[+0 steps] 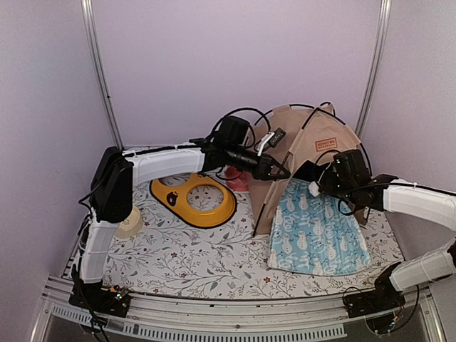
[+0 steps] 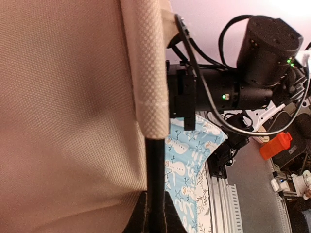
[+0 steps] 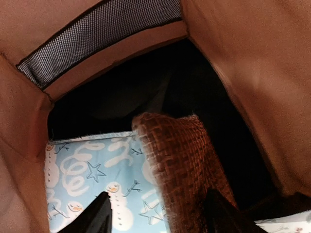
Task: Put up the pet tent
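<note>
The pet tent (image 1: 313, 139) stands at the back right, tan with thin black poles crossing over it and a brown label patch (image 1: 327, 143). My left gripper (image 1: 276, 170) is at the tent's left front edge. In the left wrist view it is shut on a black pole (image 2: 156, 184) that comes out of a tan sleeve (image 2: 151, 82). My right gripper (image 1: 314, 184) is at the tent's mouth, by a white pom-pom (image 1: 313, 189). It is open (image 3: 158, 216) and faces the dark inside. A brown coarse-woven piece (image 3: 182, 165) stands between the fingers, which do not close on it.
A blue snowman cushion (image 1: 317, 229) lies in front of the tent and reaches into its mouth (image 3: 87, 170). The yellow double-bowl feeder (image 1: 194, 199) sits left of the tent, with a red object (image 1: 239, 180) behind it. A cream round thing (image 1: 130, 222) is beside the left arm.
</note>
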Motion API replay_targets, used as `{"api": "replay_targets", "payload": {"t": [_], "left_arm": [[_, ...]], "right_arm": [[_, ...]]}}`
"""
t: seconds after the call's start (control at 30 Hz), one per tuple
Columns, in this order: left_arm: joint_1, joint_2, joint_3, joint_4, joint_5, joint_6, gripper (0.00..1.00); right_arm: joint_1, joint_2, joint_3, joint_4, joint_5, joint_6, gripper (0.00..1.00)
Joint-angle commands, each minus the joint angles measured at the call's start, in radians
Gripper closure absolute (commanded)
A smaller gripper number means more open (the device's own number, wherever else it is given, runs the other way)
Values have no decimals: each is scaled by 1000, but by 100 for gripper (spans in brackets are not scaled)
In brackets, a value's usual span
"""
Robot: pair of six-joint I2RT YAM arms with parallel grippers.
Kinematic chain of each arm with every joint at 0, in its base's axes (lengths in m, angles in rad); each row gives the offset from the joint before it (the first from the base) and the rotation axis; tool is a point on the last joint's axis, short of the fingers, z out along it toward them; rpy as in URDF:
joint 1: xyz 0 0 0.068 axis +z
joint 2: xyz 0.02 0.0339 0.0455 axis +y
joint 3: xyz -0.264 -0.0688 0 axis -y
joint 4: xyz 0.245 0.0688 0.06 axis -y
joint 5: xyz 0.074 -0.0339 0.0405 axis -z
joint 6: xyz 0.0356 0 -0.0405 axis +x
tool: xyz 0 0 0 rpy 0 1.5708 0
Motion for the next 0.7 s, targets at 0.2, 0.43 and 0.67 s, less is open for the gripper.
{"api": "replay_targets", "payload": {"t": [0.2, 0.43, 0.67], "left_arm": [[3, 17, 16, -90, -87, -75, 100], [9, 35, 67, -171, -73, -5, 100], [11, -97, 4, -132, -168, 28, 55]], "right_arm": [[12, -111, -24, -144, 52, -104, 30], [-22, 21, 26, -158, 97, -127, 96], [-75, 196, 103, -134, 90, -140, 100]]}}
